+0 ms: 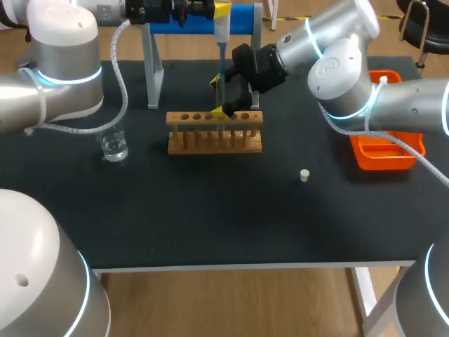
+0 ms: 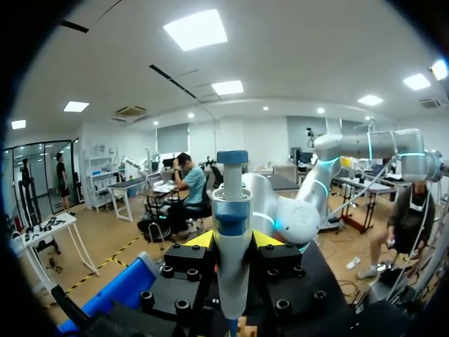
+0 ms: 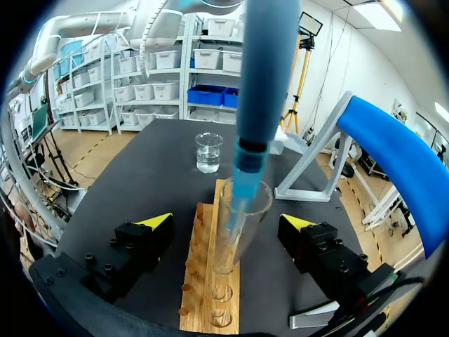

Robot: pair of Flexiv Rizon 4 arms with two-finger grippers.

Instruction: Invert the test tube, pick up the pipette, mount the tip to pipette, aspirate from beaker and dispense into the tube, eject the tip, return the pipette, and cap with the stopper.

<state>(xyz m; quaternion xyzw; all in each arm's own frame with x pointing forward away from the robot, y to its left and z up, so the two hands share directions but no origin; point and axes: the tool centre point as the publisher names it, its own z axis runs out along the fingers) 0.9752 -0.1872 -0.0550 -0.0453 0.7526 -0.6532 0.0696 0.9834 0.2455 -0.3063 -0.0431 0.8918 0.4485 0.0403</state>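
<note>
A blue and white pipette (image 1: 222, 31) hangs upright over the wooden rack (image 1: 214, 131), and my left gripper (image 1: 210, 10) is shut on its body. In the left wrist view the pipette (image 2: 230, 232) is clamped between the yellow-tipped fingers of the left gripper (image 2: 233, 240). Its tip reaches into the mouth of a clear test tube (image 3: 242, 217) that stands mouth up in the rack (image 3: 210, 288). My right gripper (image 3: 226, 223) is open, one finger on each side of the tube, neither touching it. A beaker (image 1: 114, 144) of clear liquid stands left of the rack. A small white stopper (image 1: 304, 175) lies right of the rack.
A blue-topped pipette stand (image 1: 203, 21) on grey legs is behind the rack. An orange tray (image 1: 386, 154) sits at the table's right edge under my right arm. Bare black tabletop (image 1: 210, 210) stretches from the rack to the front edge.
</note>
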